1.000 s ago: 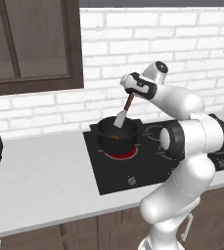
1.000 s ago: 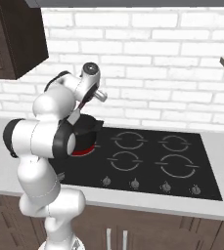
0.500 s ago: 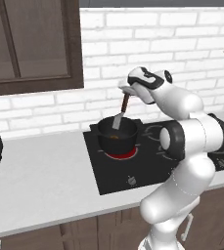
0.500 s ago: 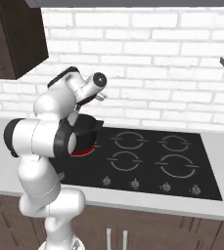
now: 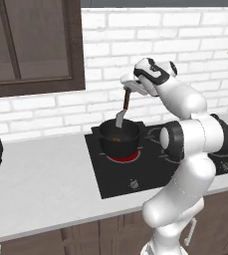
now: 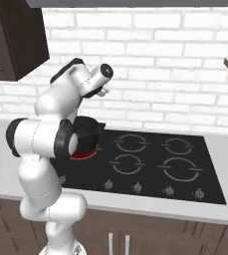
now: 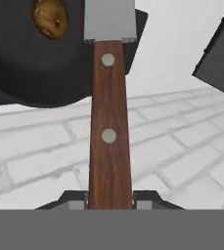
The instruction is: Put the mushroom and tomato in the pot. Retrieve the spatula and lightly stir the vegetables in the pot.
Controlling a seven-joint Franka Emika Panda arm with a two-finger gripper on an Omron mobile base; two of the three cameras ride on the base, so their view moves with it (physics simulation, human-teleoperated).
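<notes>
The spatula [image 5: 124, 107] hangs blade-down into the pot [image 5: 119, 138], handle uppermost and leaning a little off upright. In the hand view its reddish-brown handle [image 7: 108, 141] runs straight up from between the jaws, with 2 pale rivets on it, to the flat grey blade [image 7: 109, 19] over the pot's dark inside. It looks rigid, slim and light, so it should follow the wrist without bending. The smooth handle could twist or slip if the blade catches, so the far end of the handle, where it is taken now, looks the right place to hold it. The gripper [image 7: 110, 202] is clamped narrow on that end. Beside the blade lies 1 orange-brown vegetable [image 7: 50, 17], small and loose, likely to roll at a light push. The pot sits on the red-glowing burner [image 5: 121, 157] at the hob's [image 6: 150, 167] left end, and looks heavy enough to stay put under gentle stirring
</notes>
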